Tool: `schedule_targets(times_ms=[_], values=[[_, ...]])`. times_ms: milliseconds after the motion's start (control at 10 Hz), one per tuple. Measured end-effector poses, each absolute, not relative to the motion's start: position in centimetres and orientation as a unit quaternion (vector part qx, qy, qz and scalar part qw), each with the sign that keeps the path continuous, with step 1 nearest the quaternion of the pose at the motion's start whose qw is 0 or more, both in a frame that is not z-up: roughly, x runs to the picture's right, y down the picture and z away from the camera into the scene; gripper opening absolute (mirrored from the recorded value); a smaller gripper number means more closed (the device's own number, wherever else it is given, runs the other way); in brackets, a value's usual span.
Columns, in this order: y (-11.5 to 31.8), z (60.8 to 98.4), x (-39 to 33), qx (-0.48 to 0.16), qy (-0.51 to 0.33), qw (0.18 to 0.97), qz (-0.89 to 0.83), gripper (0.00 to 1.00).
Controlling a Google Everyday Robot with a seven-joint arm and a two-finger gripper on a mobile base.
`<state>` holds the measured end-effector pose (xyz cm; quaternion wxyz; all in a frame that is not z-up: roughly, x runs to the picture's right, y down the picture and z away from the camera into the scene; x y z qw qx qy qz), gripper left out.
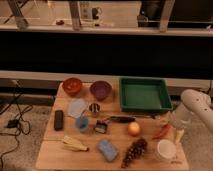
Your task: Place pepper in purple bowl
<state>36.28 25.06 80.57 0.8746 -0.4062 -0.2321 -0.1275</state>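
The pepper (pixel 162 132), slim and red-orange, lies on the wooden table (pixel 55 152) at the right side, just below the green tray. The purple bowl (pixel 100 90) stands at the back of the table, left of the tray, apart from the pepper. My gripper (pixel 177 129) hangs from the white arm (pixel 198 104) at the table's right edge, just to the right of the pepper and close above the tabletop. I cannot tell whether it touches the pepper.
A red-orange bowl (pixel 72 86) sits left of the purple one. The green tray (pixel 145 94) is at the back right. A round yellow-orange fruit (pixel 133 129), dark grapes (pixel 134 151), a white cup (pixel 165 149), a blue sponge (pixel 107 149) and a black bar (pixel 58 120) lie around.
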Motion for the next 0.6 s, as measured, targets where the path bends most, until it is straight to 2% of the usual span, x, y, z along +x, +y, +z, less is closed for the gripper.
schedule_targets(times_ms=[300, 600], values=[[25.09, 80.61, 36.44, -0.406, -0.233, 0.875, -0.124, 0.50], [25.21, 80.71, 36.53, -0.406, -0.233, 0.876, -0.119, 0.48]])
